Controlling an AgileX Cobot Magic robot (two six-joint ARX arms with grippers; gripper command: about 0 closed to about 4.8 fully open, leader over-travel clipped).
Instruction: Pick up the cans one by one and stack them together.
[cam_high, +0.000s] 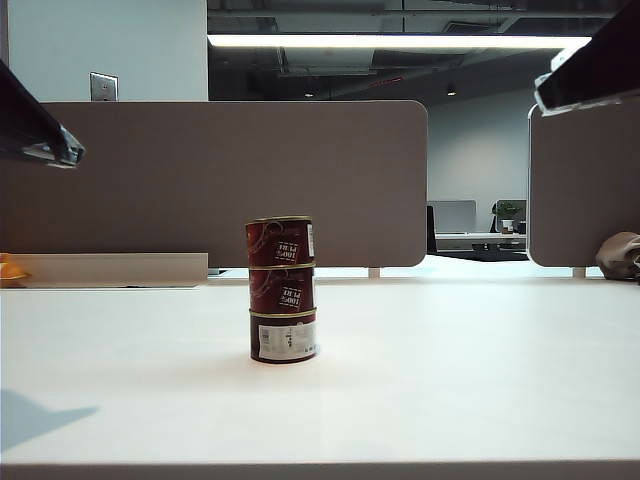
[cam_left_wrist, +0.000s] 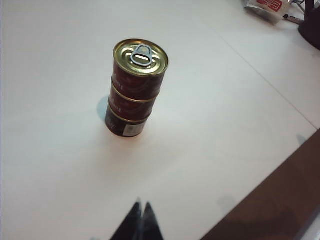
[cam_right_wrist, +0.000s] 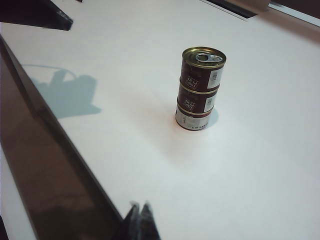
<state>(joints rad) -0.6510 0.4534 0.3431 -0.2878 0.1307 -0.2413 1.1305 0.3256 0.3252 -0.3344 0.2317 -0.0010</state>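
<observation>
Three dark red cans with white label panels stand stacked upright in one column on the white table. The top can (cam_high: 280, 241) rests on the middle can (cam_high: 282, 289), which rests on the bottom can (cam_high: 284, 337). The stack also shows in the left wrist view (cam_left_wrist: 135, 90), its gold pull-tab lid up, and in the right wrist view (cam_right_wrist: 199, 89). My left gripper (cam_left_wrist: 142, 203) is shut, empty, raised well away from the stack. My right gripper (cam_right_wrist: 139, 205) is also shut and empty, high above the table's edge. In the exterior view only dark arm parts show at the upper left (cam_high: 40, 135) and upper right (cam_high: 590, 75).
Grey partition panels (cam_high: 230, 180) stand behind the table. An orange object (cam_high: 10, 270) sits at the far left and a brownish bundle (cam_high: 620, 255) at the far right. A red-and-white packet (cam_left_wrist: 270, 7) lies at the table's far corner. The table edge (cam_right_wrist: 60, 145) runs close to the right gripper.
</observation>
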